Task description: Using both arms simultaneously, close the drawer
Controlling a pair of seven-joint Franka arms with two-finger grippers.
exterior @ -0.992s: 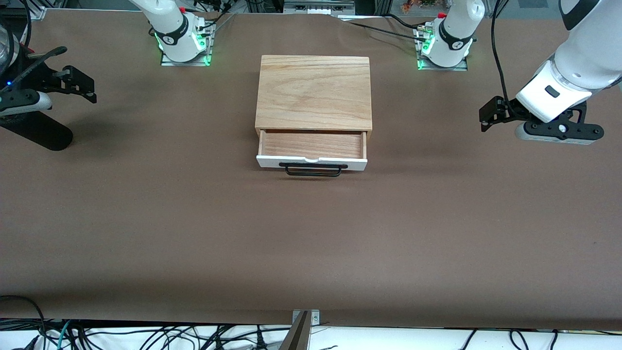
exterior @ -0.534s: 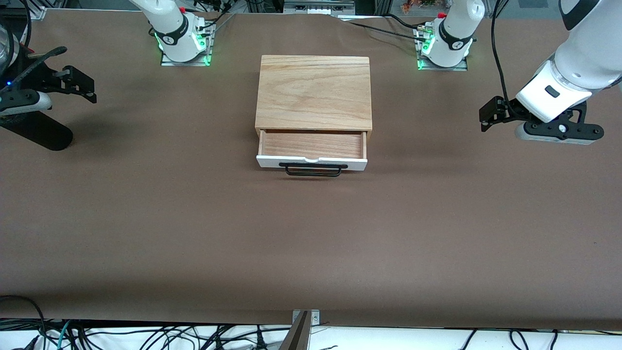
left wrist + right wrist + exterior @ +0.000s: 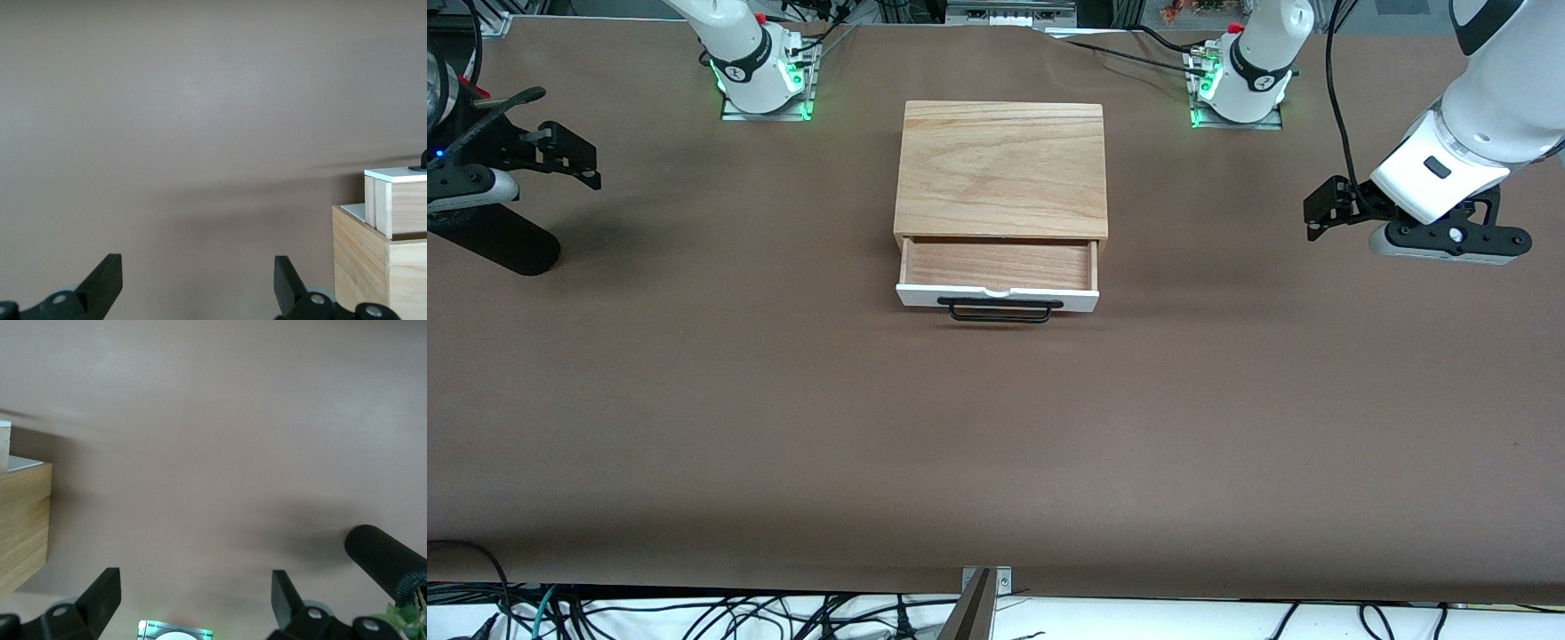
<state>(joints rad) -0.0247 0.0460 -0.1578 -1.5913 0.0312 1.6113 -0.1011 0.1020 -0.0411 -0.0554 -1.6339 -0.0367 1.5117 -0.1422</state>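
Observation:
The light-oak box (image 3: 1000, 169) stands mid-table. Its drawer (image 3: 998, 267) is pulled out toward the front camera, showing an empty wooden tray, a white front panel (image 3: 996, 298) and a black wire handle (image 3: 1000, 309). My left gripper (image 3: 1325, 209) hangs open over bare table toward the left arm's end, well apart from the box. My right gripper (image 3: 569, 156) hangs open over the table toward the right arm's end. In the left wrist view my left gripper (image 3: 197, 280) is open and empty, with the box (image 3: 360, 267) and drawer (image 3: 400, 197) off to one side. In the right wrist view my right gripper (image 3: 193, 597) is open and empty, with the box (image 3: 23, 520) at the edge.
A black ribbed cylinder (image 3: 494, 240) stands beside the right gripper; it also shows in the right wrist view (image 3: 383, 563). The arm bases (image 3: 760, 80) (image 3: 1240, 84) glow green along the table's robot side. Brown table cover (image 3: 996, 444) spreads around the box. Cables hang at the near edge.
The right gripper has shifted very slightly. The left arm, the box and the drawer have not moved.

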